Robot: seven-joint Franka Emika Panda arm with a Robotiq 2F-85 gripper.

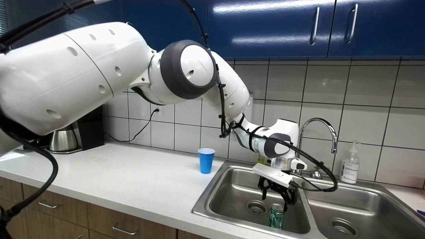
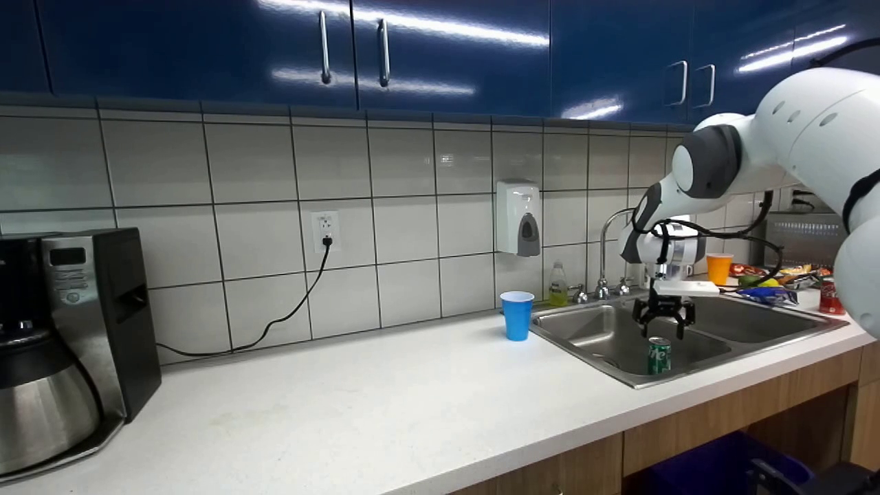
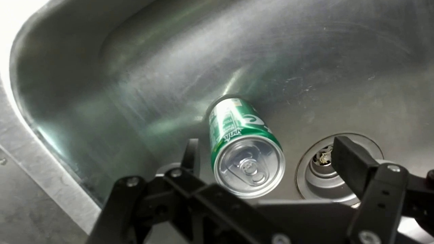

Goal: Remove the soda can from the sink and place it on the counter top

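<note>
"Soda can [image 1: 276,217] standing in the sink [image 1: 215,189], folks, and what a venue: long pale surface [image 2: 344,412], glossy blue cupboards [image 2: 447,55] overhead, white tiles [image 2: 405,227] lining the wall!"

"Handsome ground. Coffee maker [image 2: 103,302] at the end of the surface away from the sink, blue cup [image 2: 517,316] just beside the steel rim, chrome faucet [image 1: 333,132] arching up at the back of the 2 basins."

"Which basin has our can?"

"The basin nearer the blue cup! Standing upright on the floor of it, near the drain [image 1: 257,207]."

"Paint it for the listeners."

"Green body, silvery lid, pull tab in place, bright streaks of light running down its flank. The wrist view even gives us the word Sprite on the side."

"And the arm [image 1: 89,63]?"

"Long and white, it spans an exterior view from the edge, bends at a dark-banded joint, then slopes down to the sink, with the pincer [image 2: 662,332] pointing downward over the can."

"Grip report, please!"

"Spread wide! 2 black fingers [image 3: 351,162] well apart, and in the wrist view the can shows between them, bare steel visible between it and each finger. The tips sit above the lid."
</note>
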